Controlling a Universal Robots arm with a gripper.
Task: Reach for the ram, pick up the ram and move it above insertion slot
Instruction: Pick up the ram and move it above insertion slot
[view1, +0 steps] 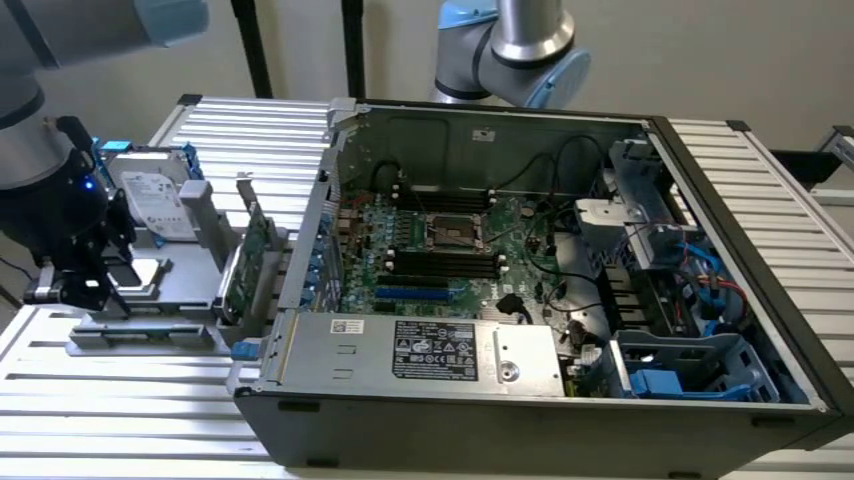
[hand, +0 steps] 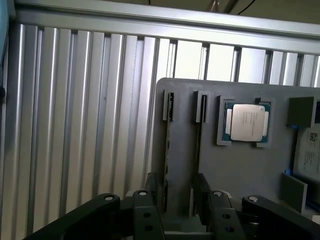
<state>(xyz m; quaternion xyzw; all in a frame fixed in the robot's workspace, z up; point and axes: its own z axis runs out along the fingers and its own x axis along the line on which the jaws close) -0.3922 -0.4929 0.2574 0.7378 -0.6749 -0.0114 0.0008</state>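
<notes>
The grey holder block has two narrow grooves, and a thin dark strip stands edge-on in each: one ram stick and a second ram stick. My gripper hangs just above the near end of these grooves, its two black fingers apart with nothing between them. In the exterior view my gripper sits over the holder block at that view's left, beside the open computer case. The black memory slots lie on the motherboard inside the case.
A processor chip rests in a pocket of the holder. A hard drive and an upright green expansion card stand on the holder. A second arm stands behind the case. Ribbed aluminium table surrounds everything.
</notes>
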